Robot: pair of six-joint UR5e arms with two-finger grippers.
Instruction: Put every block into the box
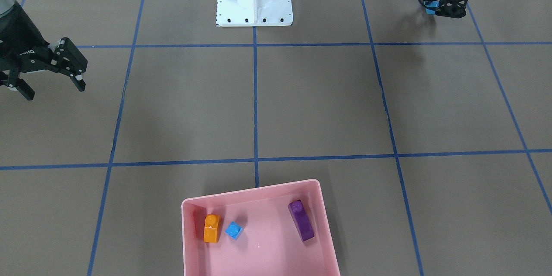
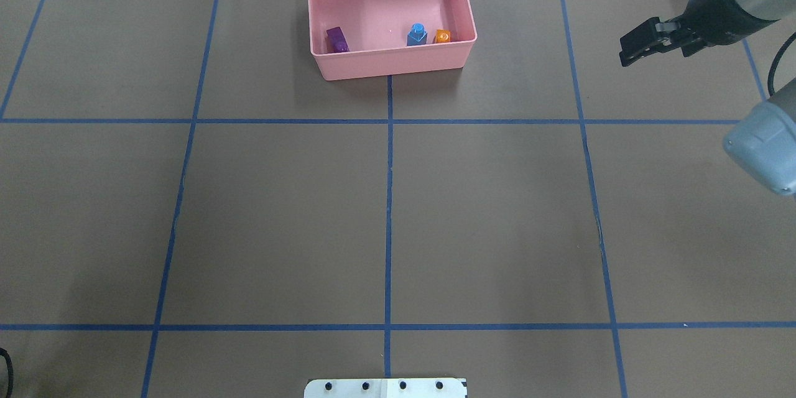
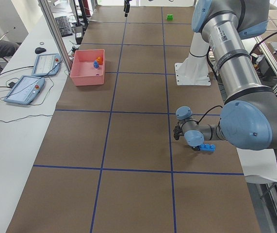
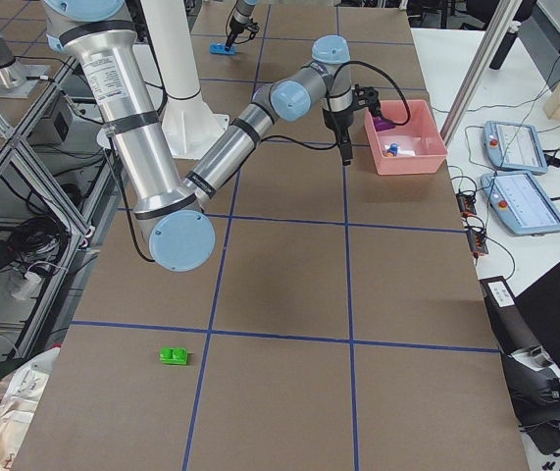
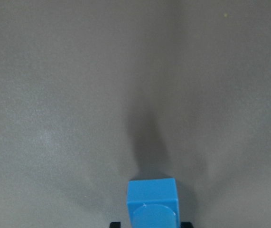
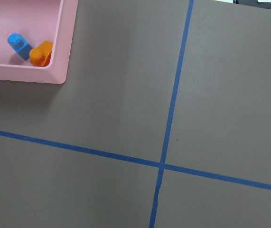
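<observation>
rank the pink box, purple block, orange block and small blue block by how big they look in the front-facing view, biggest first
1. pink box, by far
2. purple block
3. orange block
4. small blue block
The three blocks lie inside the box at much the same distance from the camera, so nearness hardly skews this.

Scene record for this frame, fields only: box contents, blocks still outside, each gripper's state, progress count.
In box: orange block, small blue block, purple block
Outside: green block alone on the table; long blue block at the left gripper
Left gripper: low at the table, fingers flanking the long blue block; grip cannot be told
Right gripper: open, empty
Boxed: three of five
</observation>
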